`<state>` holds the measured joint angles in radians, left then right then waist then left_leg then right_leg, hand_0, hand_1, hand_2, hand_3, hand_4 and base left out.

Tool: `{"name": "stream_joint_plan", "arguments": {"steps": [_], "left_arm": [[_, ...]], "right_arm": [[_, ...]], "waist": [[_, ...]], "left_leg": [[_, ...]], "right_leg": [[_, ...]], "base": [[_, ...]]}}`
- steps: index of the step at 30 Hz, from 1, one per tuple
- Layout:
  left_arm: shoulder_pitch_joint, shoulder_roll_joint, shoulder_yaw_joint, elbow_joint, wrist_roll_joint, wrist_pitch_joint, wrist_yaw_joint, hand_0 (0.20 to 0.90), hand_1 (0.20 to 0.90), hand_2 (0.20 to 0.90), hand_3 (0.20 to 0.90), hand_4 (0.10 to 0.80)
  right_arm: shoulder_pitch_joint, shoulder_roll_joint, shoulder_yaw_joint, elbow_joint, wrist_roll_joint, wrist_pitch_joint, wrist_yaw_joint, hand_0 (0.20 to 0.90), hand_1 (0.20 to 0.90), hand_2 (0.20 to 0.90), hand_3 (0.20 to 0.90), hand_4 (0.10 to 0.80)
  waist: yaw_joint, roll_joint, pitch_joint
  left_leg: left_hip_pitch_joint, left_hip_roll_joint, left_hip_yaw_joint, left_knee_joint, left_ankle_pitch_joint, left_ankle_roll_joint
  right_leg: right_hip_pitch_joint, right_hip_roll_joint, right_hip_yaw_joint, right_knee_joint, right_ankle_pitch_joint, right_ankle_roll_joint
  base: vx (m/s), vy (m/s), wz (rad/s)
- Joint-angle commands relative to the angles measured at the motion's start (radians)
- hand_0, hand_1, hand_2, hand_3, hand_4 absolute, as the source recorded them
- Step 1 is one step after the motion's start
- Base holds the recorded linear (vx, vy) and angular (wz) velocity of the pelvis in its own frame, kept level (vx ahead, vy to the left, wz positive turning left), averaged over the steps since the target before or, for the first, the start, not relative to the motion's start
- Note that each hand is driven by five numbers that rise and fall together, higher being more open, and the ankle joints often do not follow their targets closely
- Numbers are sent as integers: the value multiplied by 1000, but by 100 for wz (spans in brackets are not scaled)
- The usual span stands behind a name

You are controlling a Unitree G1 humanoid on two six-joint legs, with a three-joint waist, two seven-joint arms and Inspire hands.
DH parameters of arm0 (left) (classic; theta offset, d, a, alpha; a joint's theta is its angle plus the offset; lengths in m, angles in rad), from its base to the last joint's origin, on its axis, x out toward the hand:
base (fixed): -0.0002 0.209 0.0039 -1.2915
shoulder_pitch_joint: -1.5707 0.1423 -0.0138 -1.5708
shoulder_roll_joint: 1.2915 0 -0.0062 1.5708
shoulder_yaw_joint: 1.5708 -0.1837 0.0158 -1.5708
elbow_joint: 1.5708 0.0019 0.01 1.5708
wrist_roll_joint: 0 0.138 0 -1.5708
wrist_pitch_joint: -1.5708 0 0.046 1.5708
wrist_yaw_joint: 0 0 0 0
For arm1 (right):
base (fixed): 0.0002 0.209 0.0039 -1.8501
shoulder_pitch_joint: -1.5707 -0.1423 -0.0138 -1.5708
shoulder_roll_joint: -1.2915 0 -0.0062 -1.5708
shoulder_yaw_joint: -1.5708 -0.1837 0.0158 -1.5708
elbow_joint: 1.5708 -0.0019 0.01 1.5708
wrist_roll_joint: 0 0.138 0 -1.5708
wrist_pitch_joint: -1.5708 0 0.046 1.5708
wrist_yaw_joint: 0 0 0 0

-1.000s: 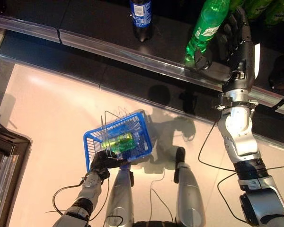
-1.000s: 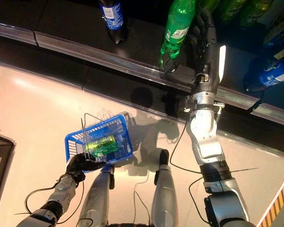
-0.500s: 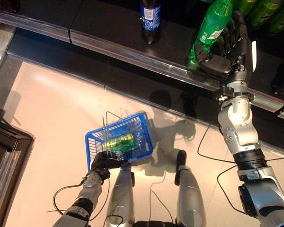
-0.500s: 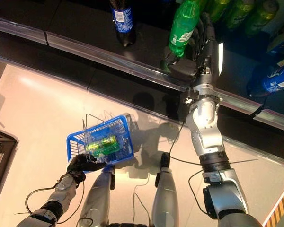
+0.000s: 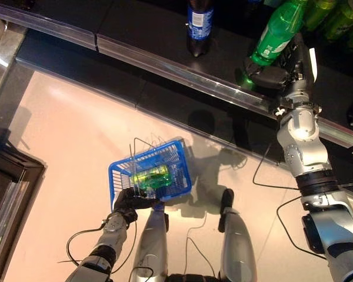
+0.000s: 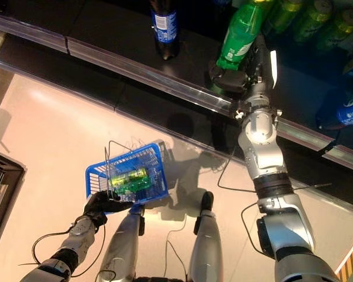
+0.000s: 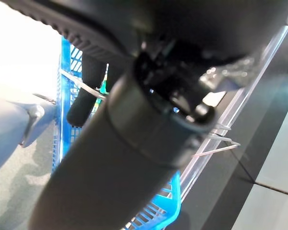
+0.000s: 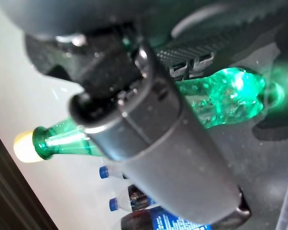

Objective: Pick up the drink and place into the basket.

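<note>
1. Green soda bottle (image 5: 277, 32) stands on the dark shelf (image 5: 141, 29) at one o'clock; your right hand (image 5: 282, 73) holds its fingers open at the base, ready to grasp.
2. Your left hand (image 5: 129, 200) clasps the blue basket (image 5: 179, 170) at seven o'clock, fingers curled, holding it ready to receive the drink.

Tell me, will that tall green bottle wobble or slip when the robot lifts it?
The green bottle is tall and narrow, so it probably tips easily. Its plastic looks smooth, perhaps slippery. The right hand is still open at its lower part, not yet steadying it.
</note>
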<state>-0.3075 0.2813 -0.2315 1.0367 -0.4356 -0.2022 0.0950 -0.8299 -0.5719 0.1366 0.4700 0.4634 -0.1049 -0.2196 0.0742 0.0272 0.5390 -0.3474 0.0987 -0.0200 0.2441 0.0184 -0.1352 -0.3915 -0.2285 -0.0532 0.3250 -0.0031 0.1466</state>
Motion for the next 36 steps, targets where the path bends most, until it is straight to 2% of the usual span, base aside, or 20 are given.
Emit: {"name": "stream_joint_plan", "arguments": {"steps": [1,13,14,15,36], "left_arm": [[83,107,-24,-85,-7,-52,-1,300,300,300,200,100],[81,118,-38,-87,-11,-51,-13,300,300,300,200,100],[82,119,-37,-89,-10,-50,-12,300,300,300,200,100],[85,119,-34,-87,-8,-52,-15,300,300,300,200,100],[82,121,-47,-88,-10,-58,-19,300,300,300,200,100]], "right_arm": [[-163,-103,-10,-57,12,-74,14,900,900,900,900,800],[-234,-125,25,39,37,-51,5,900,900,900,900,800],[-235,-124,25,44,44,-52,11,839,839,839,829,729],[-238,-123,28,53,46,-61,15,300,300,300,200,100],[-239,-105,32,72,47,-99,20,300,300,300,200,100]], "waist": [[20,3,-38],[36,8,-35],[37,8,-35],[39,8,-36],[41,12,-32]], "left_leg": [[-10,-54,-32,72,-42,87],[-3,-59,-40,56,-38,89],[-3,-60,-41,56,-38,89],[-2,-58,-40,55,-37,88],[1,-60,-41,54,-38,89]], "right_leg": [[62,-2,-81,-50,11,-68],[66,-1,-86,-53,9,-68],[66,-1,-86,-53,9,-68],[68,-1,-87,-53,8,-68],[64,-3,-89,-48,9,-65]], "base": [[22,1,3],[2,-2,3],[0,0,0],[0,0,0],[0,0,0]]}}
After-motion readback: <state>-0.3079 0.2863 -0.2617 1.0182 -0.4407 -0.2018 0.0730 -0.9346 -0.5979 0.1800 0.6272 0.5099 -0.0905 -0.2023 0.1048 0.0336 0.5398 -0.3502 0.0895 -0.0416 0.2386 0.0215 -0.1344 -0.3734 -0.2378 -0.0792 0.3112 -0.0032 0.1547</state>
